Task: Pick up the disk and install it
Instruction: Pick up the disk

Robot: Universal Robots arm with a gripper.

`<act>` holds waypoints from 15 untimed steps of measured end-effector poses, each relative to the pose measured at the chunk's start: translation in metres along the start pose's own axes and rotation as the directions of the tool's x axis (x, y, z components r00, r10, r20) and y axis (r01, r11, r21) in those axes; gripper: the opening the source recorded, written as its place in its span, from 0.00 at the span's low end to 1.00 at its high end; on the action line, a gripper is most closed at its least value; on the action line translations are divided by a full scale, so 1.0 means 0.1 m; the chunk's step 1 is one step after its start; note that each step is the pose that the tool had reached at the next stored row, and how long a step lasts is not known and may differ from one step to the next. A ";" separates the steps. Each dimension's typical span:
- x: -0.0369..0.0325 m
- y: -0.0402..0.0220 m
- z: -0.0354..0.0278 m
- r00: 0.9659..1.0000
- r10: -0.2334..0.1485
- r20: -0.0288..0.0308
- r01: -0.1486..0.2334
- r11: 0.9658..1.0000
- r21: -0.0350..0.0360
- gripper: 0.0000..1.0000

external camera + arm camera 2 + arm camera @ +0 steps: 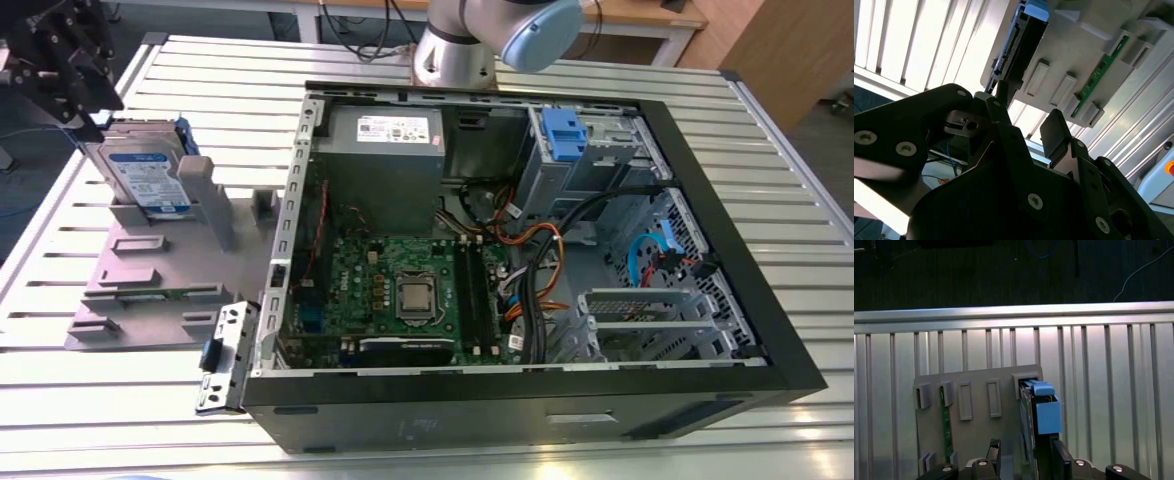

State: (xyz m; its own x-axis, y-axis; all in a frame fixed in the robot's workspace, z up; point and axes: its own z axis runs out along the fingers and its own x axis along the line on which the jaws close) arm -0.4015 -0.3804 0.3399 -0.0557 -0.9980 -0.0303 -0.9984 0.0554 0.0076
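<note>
One disk [140, 172], silver with blue-and-white label and blue rails, stands upright in one grey holder [154, 275]; one gripper [1025, 449] hangs close, fingers [994, 452] spread apart.

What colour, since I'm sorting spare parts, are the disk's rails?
Blue. The rails on the disk show best in the first wrist view.

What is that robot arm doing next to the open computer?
The robot's gripper is open and close up to the disk. The disk stands upright in a grey holder beside the open computer case. It has not been lifted out or installed yet.
</note>
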 end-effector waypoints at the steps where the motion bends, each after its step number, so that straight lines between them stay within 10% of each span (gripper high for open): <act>1: -0.005 0.000 0.001 1.000 0.000 0.000 0.000 1.000 0.000 0.53; 15: -0.054 0.003 0.014 1.000 0.000 0.000 0.000 1.000 0.000 0.53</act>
State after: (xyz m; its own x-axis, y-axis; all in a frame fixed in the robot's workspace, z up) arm -0.4015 -0.3750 0.3387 -0.0556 -0.9980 -0.0303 -0.9984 0.0554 0.0074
